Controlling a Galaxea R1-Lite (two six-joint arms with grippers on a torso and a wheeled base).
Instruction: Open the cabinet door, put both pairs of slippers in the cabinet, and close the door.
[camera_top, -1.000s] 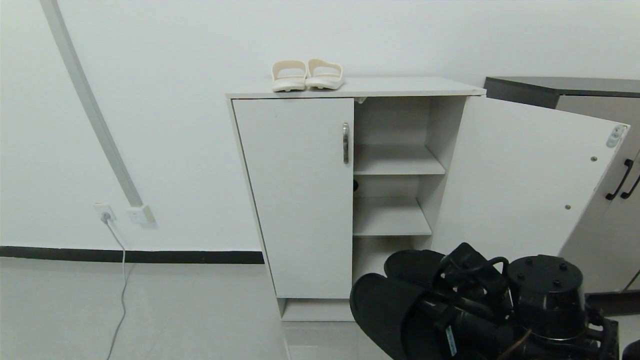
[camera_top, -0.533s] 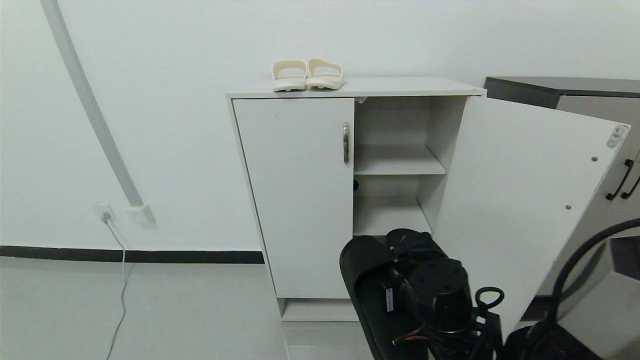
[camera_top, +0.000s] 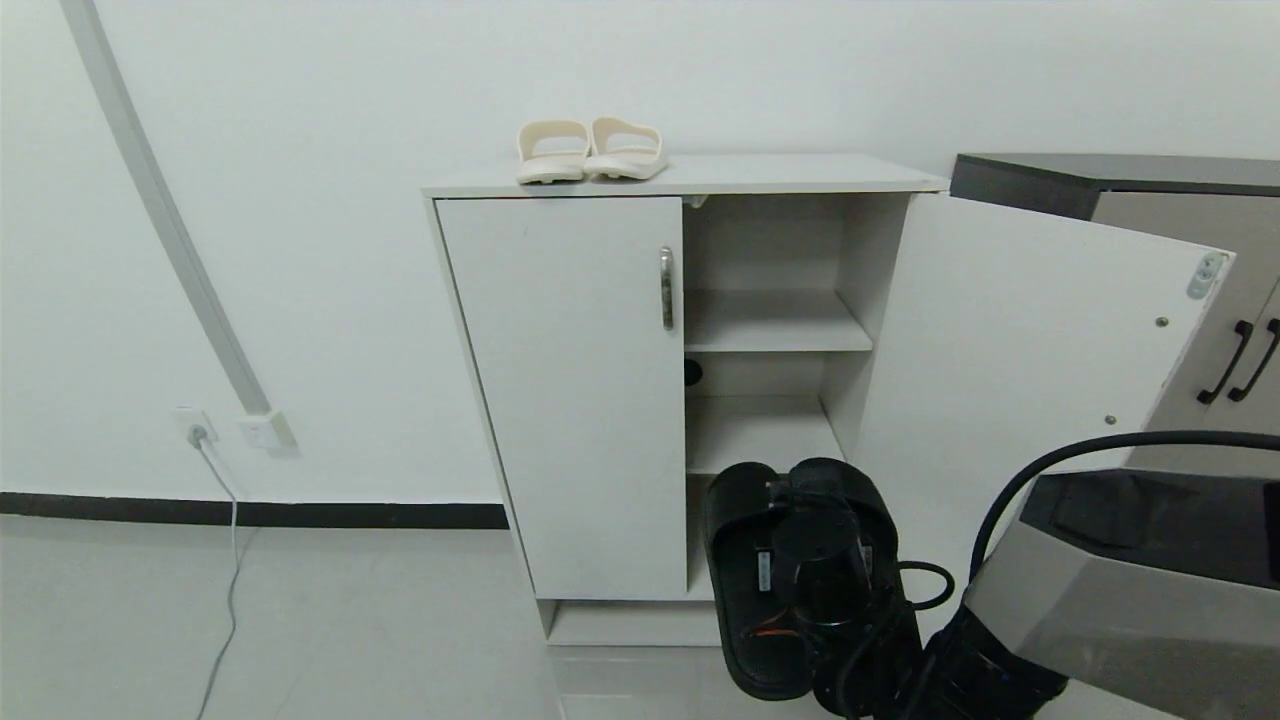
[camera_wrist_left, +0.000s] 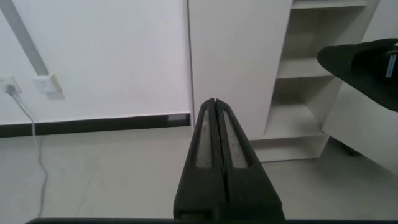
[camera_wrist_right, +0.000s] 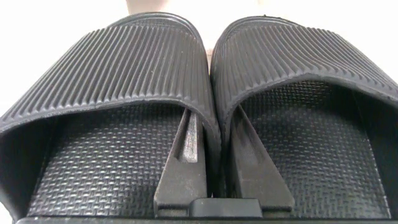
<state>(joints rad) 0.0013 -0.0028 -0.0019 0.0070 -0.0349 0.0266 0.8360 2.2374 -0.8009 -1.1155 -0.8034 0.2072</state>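
Black slippers (camera_top: 730, 540) are now right at the mouth of the cabinet (camera_top: 780, 172), low down, under the lower shelf (camera_top: 760, 432). A sec ago they hung higher and further to the robot's right, so the arm's swung them in and fwd toward the opening. Head cam's shifted a touch too, so the whole scene slides. Can't tell if the toes are past the front edge yet. Right tool (camera_wrist_right: 214, 140) is clenched on the pair, one finger inside each slipper, pinching the two inner walls together. Looks like pr no. 1 is abt to go in. Cream slippers (camera_top: 590, 150) sit on the cabinet top, not yet handled, and the door-closing's undone too. Left tool (camera_wrist_left: 214, 107) is squeezed tight on nothing, off to the left over the floor. Count: 2 black + 2 cream = 2 prs. 2 doors: right door (camera_top: 1020, 330) wide open, left door (camera_top: 570, 390) closed. 2 shelves on show.
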